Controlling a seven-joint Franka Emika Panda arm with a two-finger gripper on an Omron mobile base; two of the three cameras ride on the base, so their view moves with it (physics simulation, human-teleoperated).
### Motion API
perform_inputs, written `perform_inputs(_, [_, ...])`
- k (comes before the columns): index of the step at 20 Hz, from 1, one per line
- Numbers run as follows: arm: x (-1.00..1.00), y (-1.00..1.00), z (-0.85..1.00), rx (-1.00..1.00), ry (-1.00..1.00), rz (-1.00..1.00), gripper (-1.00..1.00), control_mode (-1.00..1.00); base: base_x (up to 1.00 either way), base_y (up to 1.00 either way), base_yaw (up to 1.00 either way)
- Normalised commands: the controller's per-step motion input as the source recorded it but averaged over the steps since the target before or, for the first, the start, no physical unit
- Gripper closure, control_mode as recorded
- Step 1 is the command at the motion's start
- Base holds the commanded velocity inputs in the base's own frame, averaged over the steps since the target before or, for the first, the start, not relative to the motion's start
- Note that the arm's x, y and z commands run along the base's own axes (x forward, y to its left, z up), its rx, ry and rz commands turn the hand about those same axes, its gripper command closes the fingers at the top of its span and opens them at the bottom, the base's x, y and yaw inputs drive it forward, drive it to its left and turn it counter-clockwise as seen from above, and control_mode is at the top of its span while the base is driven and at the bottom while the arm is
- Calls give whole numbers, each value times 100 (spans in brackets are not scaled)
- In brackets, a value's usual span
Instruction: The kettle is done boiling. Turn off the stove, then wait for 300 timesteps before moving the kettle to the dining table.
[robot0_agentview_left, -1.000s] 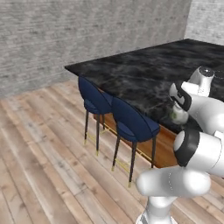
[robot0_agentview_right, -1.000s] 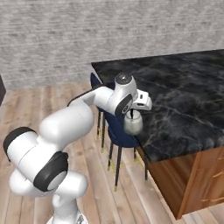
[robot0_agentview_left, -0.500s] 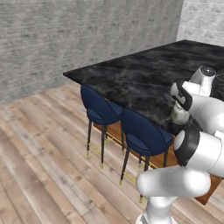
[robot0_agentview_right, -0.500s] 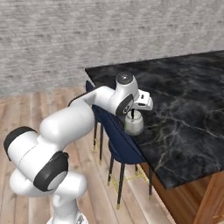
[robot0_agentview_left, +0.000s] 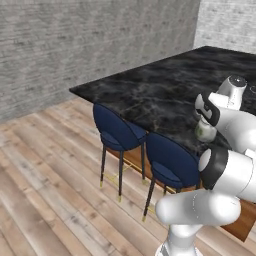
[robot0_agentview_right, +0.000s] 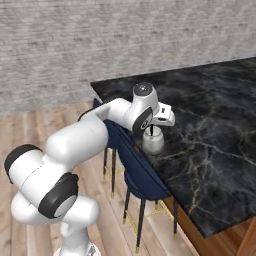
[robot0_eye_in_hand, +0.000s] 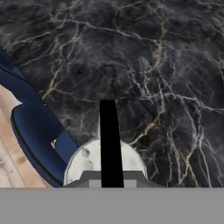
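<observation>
Here the kettle (robot0_agentview_right: 153, 141) hangs under the jaws (robot0_agentview_right: 151, 131) above the near edge of the dining table, the black veined desk (robot0_agentview_right: 215, 115); whether its base touches the marble or sits just clear of it cannot be told. The jaws are drawn narrow on the kettle's thin black handle (robot0_eye_in_hand: 110, 142), which in the hand view runs as a dark bar straight down over the pale round body (robot0_eye_in_hand: 87, 162). The fingertips themselves are hard to make out in that view, lost behind the handle at the bottom. In the left base view most of the kettle's pale body is in plain view below the wrist. Two blue stools (robot0_agentview_left: 120, 133) stand tucked against the desk's edge, one just beside the kettle. The desk's far side is cut off by the frame on the right, and its wooden base (robot0_agentview_right: 187, 225) shows only at the lower corner.
</observation>
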Motion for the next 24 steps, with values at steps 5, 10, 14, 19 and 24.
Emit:
perform_inputs(5, [0,0,0,0,0,0,100,100,42,10,-13])
perform_inputs(10, [0,0,0,0,0,0,100,100,39,3,-10])
perform_inputs(14, [0,0,0,0,0,0,100,100,42,0,-8])
perform_inputs(19, [0,0,0,0,0,0,100,100,43,0,-8])
perform_inputs(24, [0,0,0,0,0,0,100,100,40,0,-8])
